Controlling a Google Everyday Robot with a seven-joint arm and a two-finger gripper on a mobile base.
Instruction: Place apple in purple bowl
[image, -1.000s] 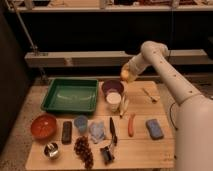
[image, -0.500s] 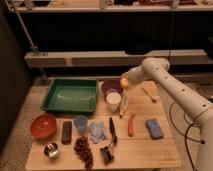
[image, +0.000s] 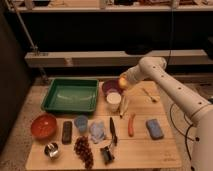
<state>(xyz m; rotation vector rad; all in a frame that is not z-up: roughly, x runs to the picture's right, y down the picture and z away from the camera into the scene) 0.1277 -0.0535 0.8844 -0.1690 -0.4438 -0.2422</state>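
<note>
Wooden table (image: 150, 150) w/ kitchen items, viewed from front. Landmark: purple bowl (image: 110, 88), twd table's back edge. Gripper (image: 123, 83) just above bowl's right rim, pinched tight on apple (image: 122, 81). Apple held clear of table, level w/ rim's right side, not yet inside bowl. Green tray (image: 70, 95) just left of bowl. White cup (image: 114, 101) right in front of bowl. Carrot (image: 131, 125) further front-right of bowl.

Step in hand, prob.: end of carry, lining up for drop. Next move, likely: small shift left to centre apple over bowl, slight lowering, then release. Risk: early release = apple off rim, rolling twd cup.
</note>
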